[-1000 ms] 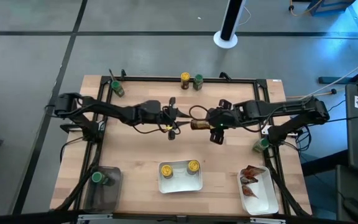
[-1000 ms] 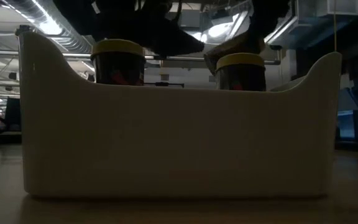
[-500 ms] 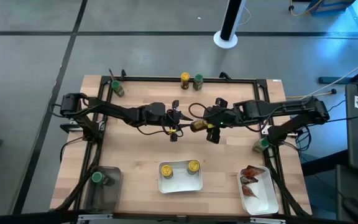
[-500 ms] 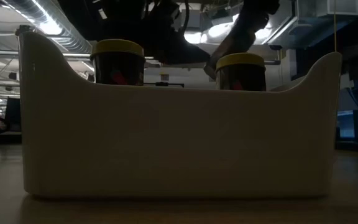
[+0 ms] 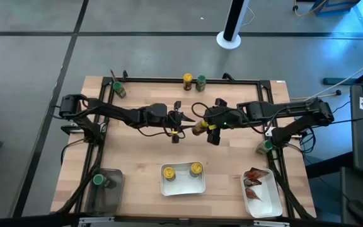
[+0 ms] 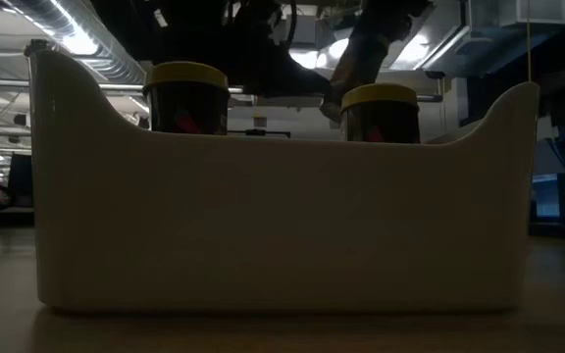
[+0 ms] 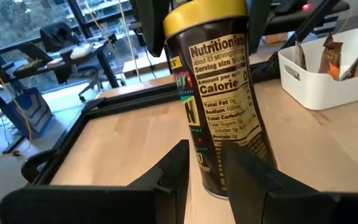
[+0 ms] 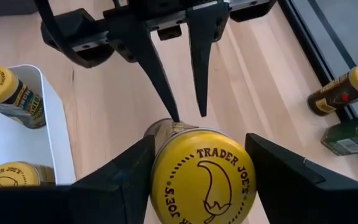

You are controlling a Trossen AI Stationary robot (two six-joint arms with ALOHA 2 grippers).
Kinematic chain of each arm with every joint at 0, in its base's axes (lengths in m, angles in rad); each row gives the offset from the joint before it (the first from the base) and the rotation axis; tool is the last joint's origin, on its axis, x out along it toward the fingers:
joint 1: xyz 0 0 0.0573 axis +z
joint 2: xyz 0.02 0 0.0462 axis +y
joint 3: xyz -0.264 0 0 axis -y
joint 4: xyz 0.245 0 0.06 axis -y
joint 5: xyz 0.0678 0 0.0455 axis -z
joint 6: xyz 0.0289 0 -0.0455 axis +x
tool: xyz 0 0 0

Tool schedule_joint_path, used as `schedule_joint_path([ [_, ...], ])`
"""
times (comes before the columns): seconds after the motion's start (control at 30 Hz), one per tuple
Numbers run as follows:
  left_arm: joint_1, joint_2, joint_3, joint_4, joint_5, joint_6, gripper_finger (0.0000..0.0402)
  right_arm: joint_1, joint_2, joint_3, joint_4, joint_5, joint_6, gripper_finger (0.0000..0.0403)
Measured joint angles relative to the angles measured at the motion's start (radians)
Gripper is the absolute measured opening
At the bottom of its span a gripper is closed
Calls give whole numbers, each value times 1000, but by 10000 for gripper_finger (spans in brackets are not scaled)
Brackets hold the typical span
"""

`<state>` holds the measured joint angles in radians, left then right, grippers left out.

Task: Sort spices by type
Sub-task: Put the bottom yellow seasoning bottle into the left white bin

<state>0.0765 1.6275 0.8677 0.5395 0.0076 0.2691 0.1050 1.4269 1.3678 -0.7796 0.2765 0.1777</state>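
Note:
A brown spice jar with a yellow cap (image 7: pixel 219 93) is held tilted above the middle of the table, seen in the high view as the jar (image 5: pixel 198 128). My right gripper (image 8: pixel 201 155) is shut on its cap. My left gripper (image 7: pixel 204 147) is level with the jar's lower half on its left side. Its fingers are a narrow gap apart, and I cannot tell whether they touch the jar. In the high view the left gripper (image 5: pixel 180 121) faces the right gripper (image 5: pixel 206 128). Two yellow-capped jars (image 5: pixel 169 171) stand in the middle white tray (image 5: pixel 181 188). My right gripper pinches the jar by its yellow cap (image 8: pixel 166 163), one finger (image 8: pixel 120 180) on each side of it. It comes slanting down from the table's right. The jar leans with the cap uppermost, and its bottom end (image 7: pixel 229 190) is well above the tabletop.
Red-orange packets (image 5: pixel 255 183) lie in the right white tray (image 5: pixel 271 205). A green-capped jar (image 5: pixel 98 180) sits in the dark bin (image 5: pixel 109 197) at the near left. At the far edge are a yellow-capped jar (image 5: pixel 187 79) and green-capped jars (image 5: pixel 201 82), (image 5: pixel 117 88). One more green-capped jar (image 5: pixel 263 148) is at the right edge.
My right gripper has moved toward the table's left and tipped downward. The jar has swung from lying nearly level to leaning steeply, cap up. My left gripper has moved down a little.

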Motion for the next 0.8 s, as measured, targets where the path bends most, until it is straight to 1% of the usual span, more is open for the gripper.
schedule_joint_path([
  [0.07, -2, -32, 0, -52, -10, -2, 81, 0, 0, 0, 6, -18, 0, 229],
  [0.17, -11, -103, 0, -154, -51, -5, 81, 0, 0, 0, 11, -88, 0, 229],
  [0.23, -18, -157, 0, -252, -83, -7, 81, 9, 0, 0, 25, -118, 0, 229],
  [0.33, -24, -241, 0, -405, -115, -36, 81, 39, 0, 0, 45, -128, -16, 229],
  [0.43, -24, -309, 0, -506, -134, -80, 81, 87, 0, 0, 80, -130, -24, 229],
  [0.57, -23, -353, -13, -545, -136, -111, 81, 150, 23, 0, 139, -130, -22, 229],
  [0.73, -24, -365, -31, -556, -137, -118, 81, 214, 84, 0, 216, -142, -22, 229],
  [0.8, -24, -365, -36, -557, -153, -127, 81, 233, 112, 0, 243, -154, -25, 229],
])
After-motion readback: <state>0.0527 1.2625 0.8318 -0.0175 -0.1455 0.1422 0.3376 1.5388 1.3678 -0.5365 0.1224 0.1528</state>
